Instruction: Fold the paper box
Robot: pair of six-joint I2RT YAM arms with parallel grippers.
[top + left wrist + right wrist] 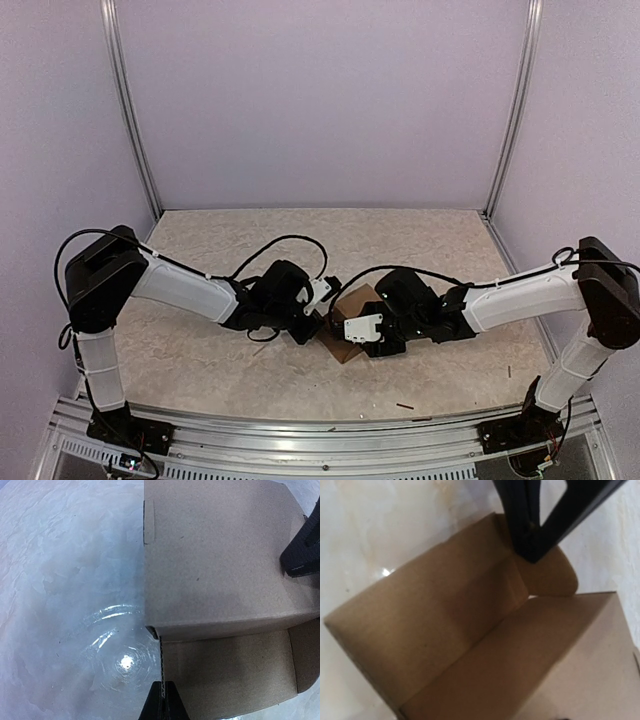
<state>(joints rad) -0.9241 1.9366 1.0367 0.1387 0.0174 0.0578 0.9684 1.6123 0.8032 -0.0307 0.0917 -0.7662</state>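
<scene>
The paper box (358,298) is brown cardboard, partly folded, lying at the table's middle between both arms. In the left wrist view the box (215,565) fills the right half, one closed panel on top and an open panel below. My left gripper (163,702) is shut on a thin cardboard wall seen edge-on. The right wrist view shows its fingers (527,527) pinching the box (445,630) beside a rounded flap (550,575). My right gripper (375,335) is at the box's right side. One of its fingers (302,550) rests on the top panel. Cardboard hides its jaws.
The table (200,350) is beige and marbled, with lilac walls on three sides and metal posts (135,130) at the back corners. Tiny dark scraps (404,406) lie near the front edge. A metal rail (320,440) runs along the front by the arm bases.
</scene>
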